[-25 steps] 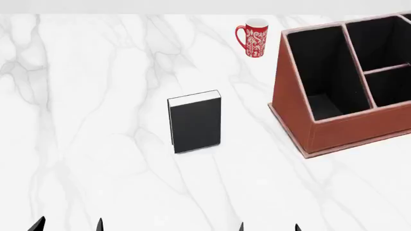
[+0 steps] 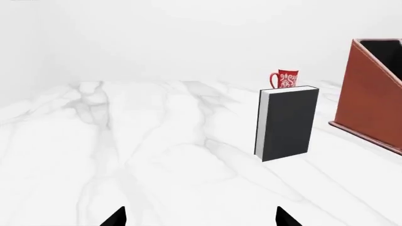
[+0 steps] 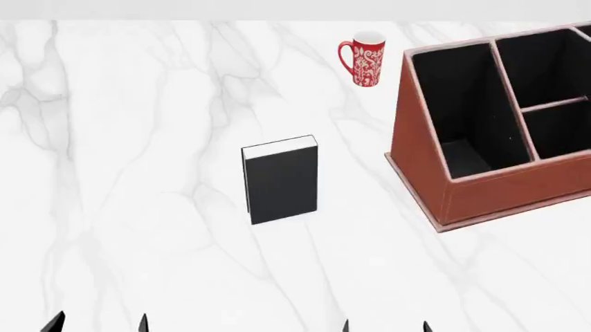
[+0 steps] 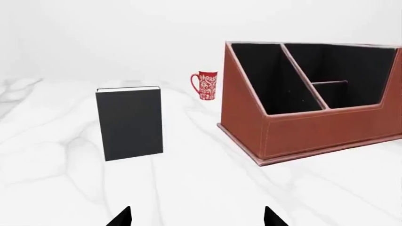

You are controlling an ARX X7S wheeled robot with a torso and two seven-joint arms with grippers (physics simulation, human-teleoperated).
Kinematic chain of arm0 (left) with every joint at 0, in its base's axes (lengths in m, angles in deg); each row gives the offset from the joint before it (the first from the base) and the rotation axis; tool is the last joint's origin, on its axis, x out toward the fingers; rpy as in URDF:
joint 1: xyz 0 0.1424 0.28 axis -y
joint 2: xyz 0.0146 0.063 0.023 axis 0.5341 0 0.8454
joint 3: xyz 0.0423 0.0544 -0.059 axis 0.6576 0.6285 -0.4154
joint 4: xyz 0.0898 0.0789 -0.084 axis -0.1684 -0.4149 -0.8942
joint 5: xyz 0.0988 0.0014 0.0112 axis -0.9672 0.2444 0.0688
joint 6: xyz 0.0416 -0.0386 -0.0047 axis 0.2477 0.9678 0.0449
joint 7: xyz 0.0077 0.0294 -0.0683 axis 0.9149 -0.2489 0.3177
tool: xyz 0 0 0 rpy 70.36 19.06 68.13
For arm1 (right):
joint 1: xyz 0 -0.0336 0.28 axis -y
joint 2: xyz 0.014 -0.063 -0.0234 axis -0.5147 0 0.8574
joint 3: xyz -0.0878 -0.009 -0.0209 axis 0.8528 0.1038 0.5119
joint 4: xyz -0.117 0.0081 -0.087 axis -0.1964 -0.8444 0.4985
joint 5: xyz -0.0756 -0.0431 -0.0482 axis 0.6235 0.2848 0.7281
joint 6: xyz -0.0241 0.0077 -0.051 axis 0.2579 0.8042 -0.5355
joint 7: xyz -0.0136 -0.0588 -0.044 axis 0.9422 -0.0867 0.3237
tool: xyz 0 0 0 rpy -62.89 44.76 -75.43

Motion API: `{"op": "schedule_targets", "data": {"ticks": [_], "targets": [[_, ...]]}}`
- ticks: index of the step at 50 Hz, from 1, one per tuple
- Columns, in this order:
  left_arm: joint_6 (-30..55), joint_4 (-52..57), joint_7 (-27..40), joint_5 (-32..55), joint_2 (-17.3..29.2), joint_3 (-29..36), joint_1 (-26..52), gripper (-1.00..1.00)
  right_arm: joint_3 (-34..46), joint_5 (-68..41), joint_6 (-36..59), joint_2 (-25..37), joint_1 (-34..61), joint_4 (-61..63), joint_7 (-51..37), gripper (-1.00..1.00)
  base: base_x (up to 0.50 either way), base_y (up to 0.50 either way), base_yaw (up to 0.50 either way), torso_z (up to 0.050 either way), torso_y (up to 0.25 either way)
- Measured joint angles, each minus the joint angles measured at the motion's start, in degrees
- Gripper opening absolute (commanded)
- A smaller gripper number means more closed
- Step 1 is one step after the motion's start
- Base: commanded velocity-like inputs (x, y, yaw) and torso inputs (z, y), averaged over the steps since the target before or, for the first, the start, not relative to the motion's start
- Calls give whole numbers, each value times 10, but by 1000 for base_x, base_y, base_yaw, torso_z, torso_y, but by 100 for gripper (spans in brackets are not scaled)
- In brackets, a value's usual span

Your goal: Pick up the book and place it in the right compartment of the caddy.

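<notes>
Nothing was done yet: the thick black hardback book (image 3: 281, 181) stood upright on the white marble table (image 3: 138, 173), apart from the reddish-brown leather caddy (image 3: 461, 194). Both grippers were spread apart, empty.

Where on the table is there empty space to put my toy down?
Lots of bare marble table lies left of the standing book, and more in front of it, toward the open left gripper and right gripper. A narrower strip runs between book and caddy. It is tightest at the back, between the mug and caddy.
</notes>
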State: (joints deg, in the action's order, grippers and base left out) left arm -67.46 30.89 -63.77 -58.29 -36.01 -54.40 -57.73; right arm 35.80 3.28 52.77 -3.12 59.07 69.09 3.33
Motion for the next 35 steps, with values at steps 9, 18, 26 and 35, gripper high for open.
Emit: {"op": "schedule_targets", "data": {"ticks": [9,18,26,35], "targets": [[1,8,16,6,10,2,-5,100,9,-7,9,9,4,4,-11,100,0,0,0,0,0],[6,49,60,18,23,-37,-36,100,15,-15,20,16,8,9,-20,100,0,0,0,0,0],[2,117,117,41,32,-119,-105,100,21,-19,26,21,10,13,-28,100,0,0,0,0,0],[-21,186,160,79,33,-210,-196,100,25,-27,39,27,12,25,-38,100,0,-56,0,0,0]]}}
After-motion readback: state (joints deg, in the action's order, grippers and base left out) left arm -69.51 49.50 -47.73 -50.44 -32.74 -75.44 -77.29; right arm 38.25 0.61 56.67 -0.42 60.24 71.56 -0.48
